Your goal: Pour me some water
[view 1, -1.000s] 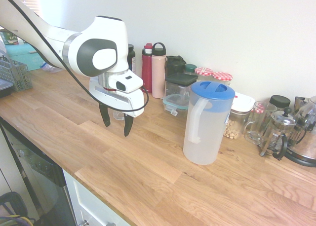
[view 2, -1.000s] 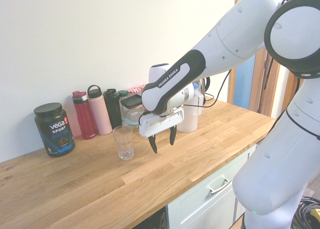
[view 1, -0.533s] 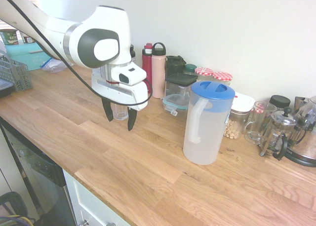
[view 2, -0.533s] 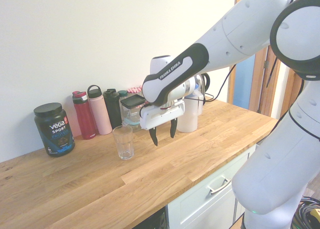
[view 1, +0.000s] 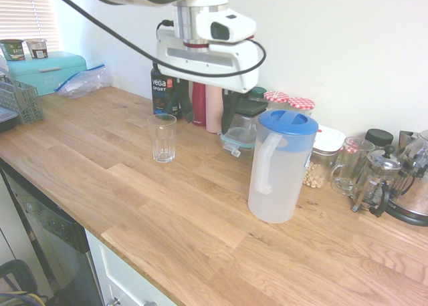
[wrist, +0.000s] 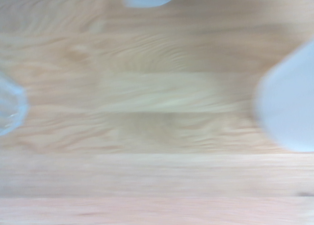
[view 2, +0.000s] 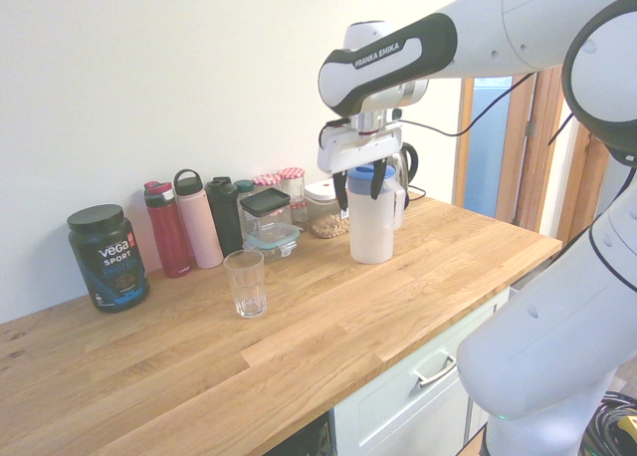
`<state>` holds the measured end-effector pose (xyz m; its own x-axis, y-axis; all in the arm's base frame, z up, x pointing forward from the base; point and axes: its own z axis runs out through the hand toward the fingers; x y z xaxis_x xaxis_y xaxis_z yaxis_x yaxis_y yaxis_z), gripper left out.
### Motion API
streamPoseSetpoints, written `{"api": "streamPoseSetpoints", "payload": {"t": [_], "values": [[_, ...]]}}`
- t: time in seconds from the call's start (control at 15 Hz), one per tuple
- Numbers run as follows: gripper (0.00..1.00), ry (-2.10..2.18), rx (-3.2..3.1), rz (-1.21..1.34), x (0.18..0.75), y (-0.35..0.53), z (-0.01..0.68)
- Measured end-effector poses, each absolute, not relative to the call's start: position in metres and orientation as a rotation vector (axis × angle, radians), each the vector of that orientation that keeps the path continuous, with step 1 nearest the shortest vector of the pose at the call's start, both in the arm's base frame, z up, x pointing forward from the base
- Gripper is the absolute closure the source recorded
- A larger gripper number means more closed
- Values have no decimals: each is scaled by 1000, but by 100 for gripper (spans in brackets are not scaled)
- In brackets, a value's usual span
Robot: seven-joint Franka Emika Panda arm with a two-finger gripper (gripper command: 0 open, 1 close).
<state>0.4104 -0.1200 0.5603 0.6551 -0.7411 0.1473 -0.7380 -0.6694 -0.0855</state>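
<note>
A tall frosted-white jug (view 1: 275,176) with a blue lid stands on the wooden counter (view 1: 167,219). The water (view 1: 270,206) shows as a faint grey tint low inside it. An empty clear glass (view 1: 162,137) stands apart to the jug's left. My gripper (view 1: 207,105) hangs open and empty, high above the counter between glass and jug. From the other side the gripper (view 2: 358,185) sits in front of the jug (view 2: 370,232), near its top, and the glass (view 2: 245,283) is off to the left. The blurred wrist view catches the glass rim (wrist: 7,109) and the jug (wrist: 289,112).
Along the wall stand a Vega tub (view 2: 107,257), red, pink and black bottles (view 2: 197,232), jars and food containers (view 1: 244,122). A glass mug (view 1: 348,164), French press (view 1: 376,179) and kettle sit right of the jug. A dish rack (view 1: 17,100) is far left.
The arm has risen from low beside the glass and swung over towards the jug. The fingers stayed open throughout. Glass and jug have not moved.
</note>
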Motion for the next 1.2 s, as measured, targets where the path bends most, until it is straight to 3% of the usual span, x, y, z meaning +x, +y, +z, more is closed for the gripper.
{"api": "streamPoseSetpoints", "payload": {"t": [0.33, 0.73, 0.8, 1.2], "values": [[0, 1358, -2790, -306, 391, -188, 572], [0, 1406, -2784, -317, 412, -214, 545], [100, 1404, -2787, -322, 419, -216, 539], [100, 1390, -2800, -306, 439, -233, 518]]}}
